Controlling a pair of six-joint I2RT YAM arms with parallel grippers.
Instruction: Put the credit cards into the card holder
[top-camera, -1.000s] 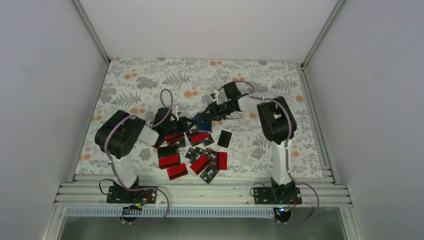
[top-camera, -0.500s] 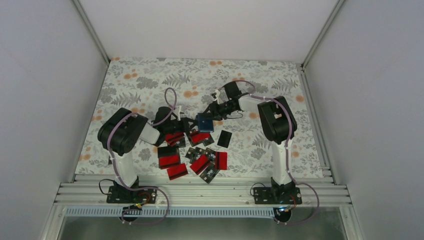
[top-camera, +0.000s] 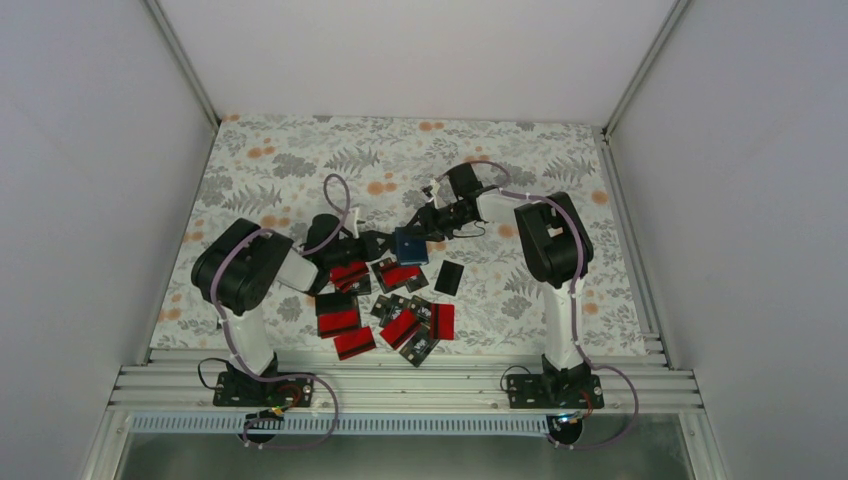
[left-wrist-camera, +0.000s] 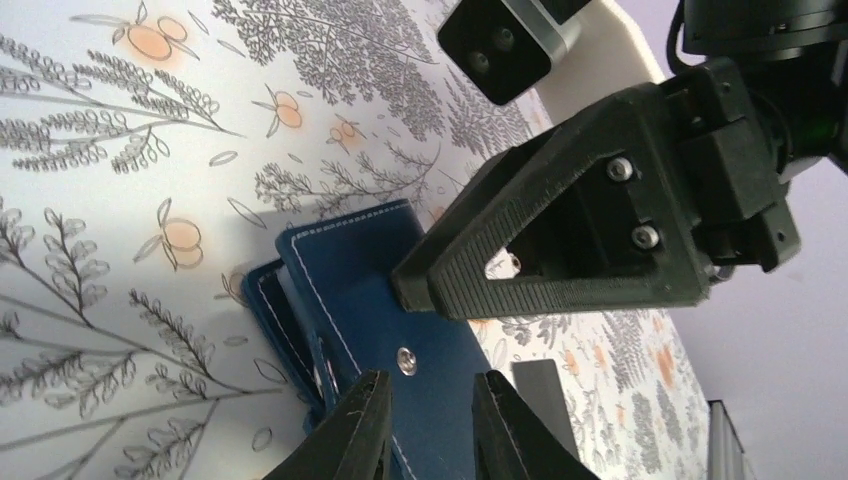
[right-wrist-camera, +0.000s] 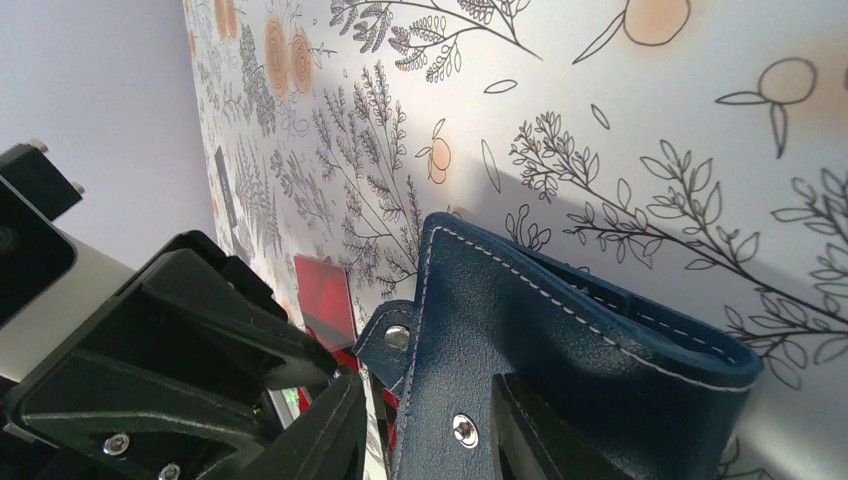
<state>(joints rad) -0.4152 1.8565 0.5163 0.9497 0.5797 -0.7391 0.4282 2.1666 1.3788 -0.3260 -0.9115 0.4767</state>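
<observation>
The card holder (top-camera: 409, 243) sits at the middle of the table, just past the far edge of the scattered credit cards (top-camera: 338, 320), between the two grippers. It is navy with white stitching and a metal snap, and it stands partly unfolded, its leaves apart and a shadow on the flowered cloth (top-camera: 280, 170) beside it.

The right gripper (right-wrist-camera: 425, 392) is at it: the wrist view shows one finger on each side of the snap-bearing leaf, standing part open over the leather. The right arm rises straight from its base at the near edge to a bulky joint, runs away and leftward over the cloth, then bends at the wrist back toward the holder.

The left gripper (left-wrist-camera: 432, 380) meets the holder from the other side. Its fingers stand a narrow gap apart with blue leather showing in the gap; I cannot tell whether they pinch anything. The left arm leans up from its base to a raised elbow, and its forearm reaches rightward, low over the cards.

The cards lie loose on the near side, mostly red with black bands, some overlapping; a plain black card (top-camera: 450, 277) lies apart at the right
</observation>
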